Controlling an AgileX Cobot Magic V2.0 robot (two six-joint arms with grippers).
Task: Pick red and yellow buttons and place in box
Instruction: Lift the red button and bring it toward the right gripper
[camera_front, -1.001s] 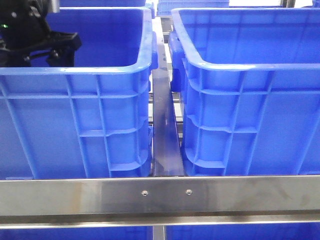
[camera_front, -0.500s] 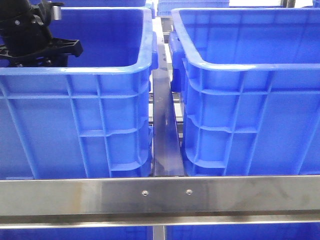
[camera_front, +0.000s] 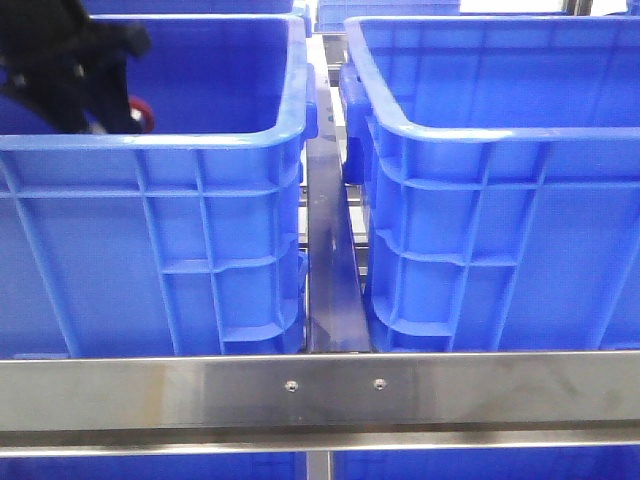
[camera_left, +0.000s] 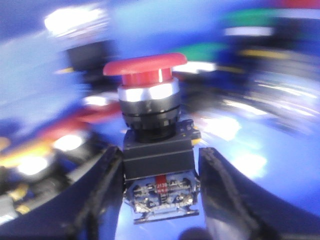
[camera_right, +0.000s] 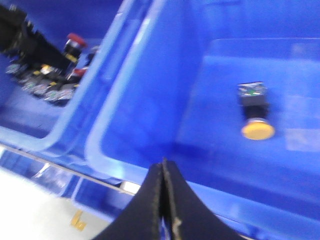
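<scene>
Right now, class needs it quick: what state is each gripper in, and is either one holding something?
Left gripper: closed on the red button, gripping its black body.
Right gripper: closed, holding nothing, above the box with the yellow button.

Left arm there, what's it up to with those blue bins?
The left gripper is shut on a red button, a mushroom-head push switch, holding it by its black body above a blurred pile of other switches in the left blue bin. The right gripper is shut and empty, hovering over the right blue bin, where one yellow button already lies on the floor.
</scene>
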